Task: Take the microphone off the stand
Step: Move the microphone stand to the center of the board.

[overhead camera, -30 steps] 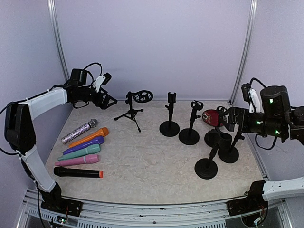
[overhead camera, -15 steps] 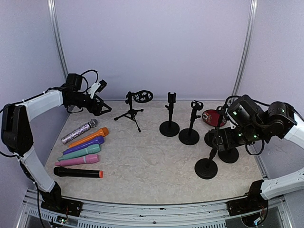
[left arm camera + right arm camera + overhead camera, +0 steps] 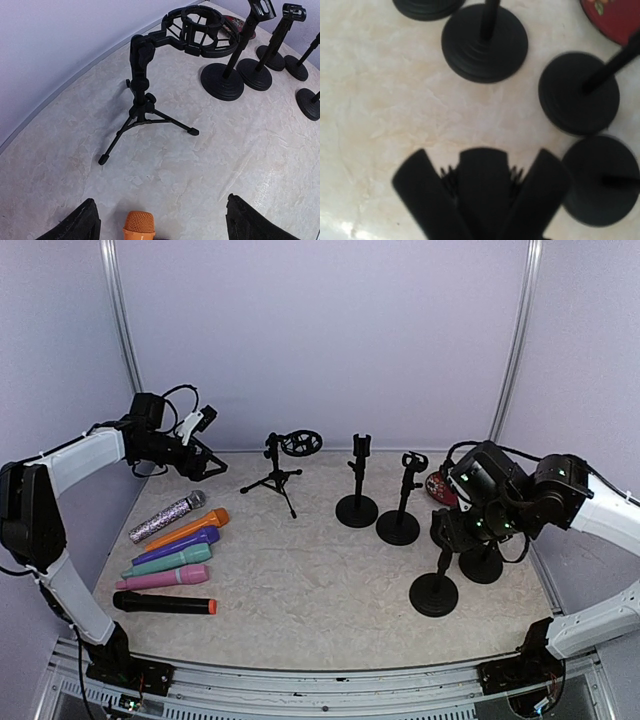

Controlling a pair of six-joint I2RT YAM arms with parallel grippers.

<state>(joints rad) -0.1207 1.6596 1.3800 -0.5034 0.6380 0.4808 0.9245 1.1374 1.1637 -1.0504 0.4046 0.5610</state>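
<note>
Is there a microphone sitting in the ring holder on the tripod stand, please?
No, the left wrist view shows the ring holder on the tripod stand with nothing inside it.

On the pale marbled table (image 3: 320,570), six loose microphones (image 3: 176,547) lie side by side at the left (glittery silver, orange, purple, teal, pink, then black with an orange tip), a small black tripod (image 3: 278,478) carrying a ring mount (image 3: 301,443) stands farther back, and a red disc (image 3: 615,17) lies at the far right.
</note>
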